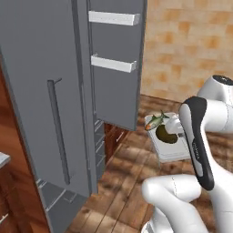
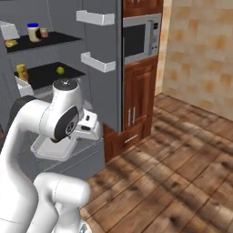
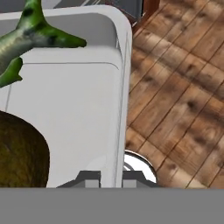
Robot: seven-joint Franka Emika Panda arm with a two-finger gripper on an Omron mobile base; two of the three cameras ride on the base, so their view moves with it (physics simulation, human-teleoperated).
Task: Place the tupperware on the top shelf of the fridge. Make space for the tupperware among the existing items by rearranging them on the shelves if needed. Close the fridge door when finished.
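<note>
In the left base view the fridge (image 1: 50,113) fills the left side, its grey door with a long bar handle (image 1: 59,132) swung open toward the camera, and a second door beyond it carrying two white bins (image 1: 113,18). To the right of that door, above the wooden floor (image 1: 123,182), the tupperware (image 1: 166,145) hangs in the air – a shallow white tray with a green fish (image 1: 157,120) at its far end and a dark brown-olive lump (image 1: 166,135) beside it. The white arm reaches in from the right and meets the tray at its right rim.

In the right base view the open fridge interior shows at upper left. On the top shelf (image 2: 54,40) stand a white jar with a blue lid (image 2: 32,32) and, just beside it on the right, a small orange-red jar (image 2: 44,32). On the lower shelf (image 2: 45,73) a yellow squeeze bottle (image 2: 21,71) stands near the left edge and a small yellow fruit (image 2: 60,70) lies toward the right edge. Below, the tray sits under the arm's wrist, off every shelf.

In the hand view the fingers (image 3: 109,178) are clamped on the tray's rim – one tip on each side of the thin white wall.
</note>
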